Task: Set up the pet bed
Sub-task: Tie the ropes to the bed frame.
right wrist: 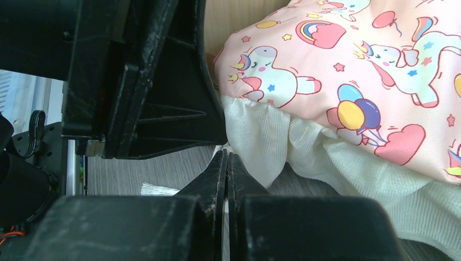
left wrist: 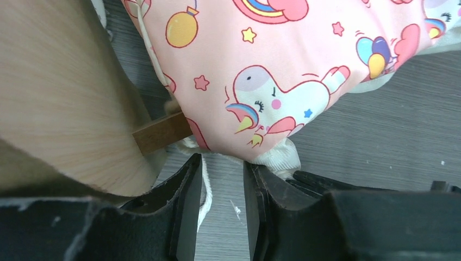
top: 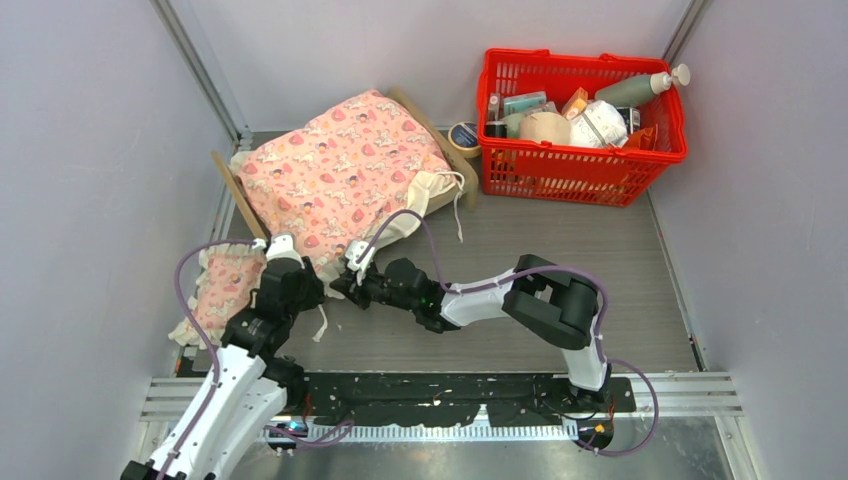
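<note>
The pet bed [top: 232, 185] stands at the back left; its plywood end [left wrist: 60, 98] shows, and the mattress is hidden under the pink unicorn blanket [top: 340, 170] spread over it. My left gripper [top: 292, 258] is at the blanket's near corner [left wrist: 282, 70], open [left wrist: 223, 163], with a white cord [left wrist: 205, 190] lying loose along its left finger. My right gripper [top: 345, 280] is shut [right wrist: 227, 155], its tips against the blanket's cream frill [right wrist: 255, 141]; whether cloth is pinched does not show. A small pink pillow [top: 225, 285] lies on the table left of my left arm.
A red basket [top: 580, 160] filled with bottles and packets stands at the back right. A roll of tape [top: 463, 137] sits between it and the bed. Walls close in on both sides and at the back.
</note>
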Controlling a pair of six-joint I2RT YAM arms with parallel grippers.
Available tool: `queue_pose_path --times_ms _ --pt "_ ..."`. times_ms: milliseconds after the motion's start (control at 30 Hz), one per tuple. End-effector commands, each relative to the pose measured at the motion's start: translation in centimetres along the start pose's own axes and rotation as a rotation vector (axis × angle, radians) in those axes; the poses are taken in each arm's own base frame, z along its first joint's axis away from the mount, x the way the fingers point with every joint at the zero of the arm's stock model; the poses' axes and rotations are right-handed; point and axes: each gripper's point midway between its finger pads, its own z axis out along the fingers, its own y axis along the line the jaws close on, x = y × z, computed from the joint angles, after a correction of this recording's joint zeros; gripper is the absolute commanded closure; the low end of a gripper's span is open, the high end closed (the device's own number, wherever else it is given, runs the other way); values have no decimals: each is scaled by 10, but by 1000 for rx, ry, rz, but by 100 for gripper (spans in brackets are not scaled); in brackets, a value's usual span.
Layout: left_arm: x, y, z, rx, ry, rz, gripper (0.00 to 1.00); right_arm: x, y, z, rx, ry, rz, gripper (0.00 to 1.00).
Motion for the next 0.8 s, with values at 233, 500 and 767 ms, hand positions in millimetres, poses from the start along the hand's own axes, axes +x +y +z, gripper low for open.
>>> queue_pose_path --times_ms 233,500,767 --pt "-39 -23 -12 70 -119 66 63 -10 6 -2 -32 -53 26 95" --pt "-44 -72 -63 490 -297 413 58 -28 4 -19 -50 -48 54 95" --pt "-44 -72 -61 501 -221 708 64 -41 1 -21 -65 -78 86 95"
